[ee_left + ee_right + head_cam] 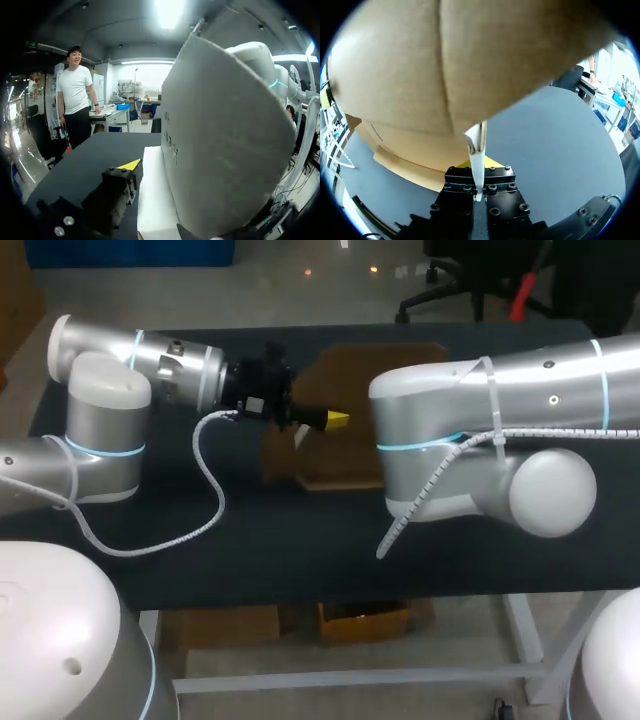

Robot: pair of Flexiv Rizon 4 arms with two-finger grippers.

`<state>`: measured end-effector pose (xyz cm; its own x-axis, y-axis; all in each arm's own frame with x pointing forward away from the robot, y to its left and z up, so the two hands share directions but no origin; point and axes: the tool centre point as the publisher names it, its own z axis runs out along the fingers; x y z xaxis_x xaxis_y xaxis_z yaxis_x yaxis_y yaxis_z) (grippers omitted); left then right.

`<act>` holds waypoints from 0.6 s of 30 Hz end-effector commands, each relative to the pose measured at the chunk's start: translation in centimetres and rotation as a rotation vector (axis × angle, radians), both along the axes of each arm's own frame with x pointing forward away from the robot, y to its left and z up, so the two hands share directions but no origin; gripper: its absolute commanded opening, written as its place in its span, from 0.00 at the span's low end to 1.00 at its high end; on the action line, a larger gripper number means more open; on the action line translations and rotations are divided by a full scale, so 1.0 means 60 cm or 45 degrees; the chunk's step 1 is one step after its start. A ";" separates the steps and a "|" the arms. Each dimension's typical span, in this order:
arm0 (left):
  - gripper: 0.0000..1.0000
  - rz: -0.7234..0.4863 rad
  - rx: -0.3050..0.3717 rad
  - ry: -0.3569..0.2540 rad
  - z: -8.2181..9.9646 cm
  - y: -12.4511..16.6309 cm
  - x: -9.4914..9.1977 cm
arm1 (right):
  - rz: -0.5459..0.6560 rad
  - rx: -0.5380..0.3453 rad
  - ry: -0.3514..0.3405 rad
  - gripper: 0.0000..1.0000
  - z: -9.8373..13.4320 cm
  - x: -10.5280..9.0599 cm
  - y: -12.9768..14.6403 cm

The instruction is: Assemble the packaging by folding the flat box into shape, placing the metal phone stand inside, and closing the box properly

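The brown cardboard box (345, 375) lies at the back middle of the black table (300, 540), half hidden by my right arm (450, 420). My left gripper (338, 420) sits at its left side. In the left wrist view one yellow fingertip (129, 164) stands clear of a raised white box panel (220, 135), and the other finger is hidden behind that panel. A white flap (155, 200) lies flat beside the fingertip. My right gripper (479, 164) is shut on a thin white flap edge (476, 150) under the brown panel (445, 65). No phone stand is in view.
A white coiled cable (205, 500) hangs from my left wrist and loops over the table's left half. More brown flaps (405, 160) spread on the cloth beside my right gripper. Bare dark cloth (560, 140) lies on its other side.
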<state>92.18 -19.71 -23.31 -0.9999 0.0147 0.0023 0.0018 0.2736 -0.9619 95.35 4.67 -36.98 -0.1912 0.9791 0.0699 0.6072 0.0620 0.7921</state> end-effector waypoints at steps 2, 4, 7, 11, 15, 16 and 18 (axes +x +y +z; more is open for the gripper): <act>1.00 0.001 0.021 -0.036 0.017 -0.001 -0.017 | 0.066 0.015 0.069 0.00 0.024 0.004 -0.014; 1.00 0.003 0.002 -0.058 0.025 0.002 -0.020 | 0.089 0.026 0.086 0.00 0.030 0.005 -0.015; 1.00 -0.001 0.007 -0.094 0.040 0.009 -0.025 | 0.119 0.031 0.107 0.00 0.036 0.006 -0.018; 1.00 -0.017 0.032 -0.136 0.055 0.021 -0.033 | 0.172 0.052 0.135 0.00 0.038 0.007 -0.020; 1.00 -0.022 0.056 -0.163 0.062 0.031 -0.043 | 0.213 0.070 0.163 0.00 0.038 0.008 -0.023; 1.00 -0.023 0.060 -0.167 0.064 0.035 -0.046 | 0.227 0.077 0.174 0.00 0.038 0.009 -0.024; 1.00 -0.027 0.073 -0.176 0.066 0.042 -0.053 | 0.249 0.096 0.186 0.00 0.037 0.009 -0.028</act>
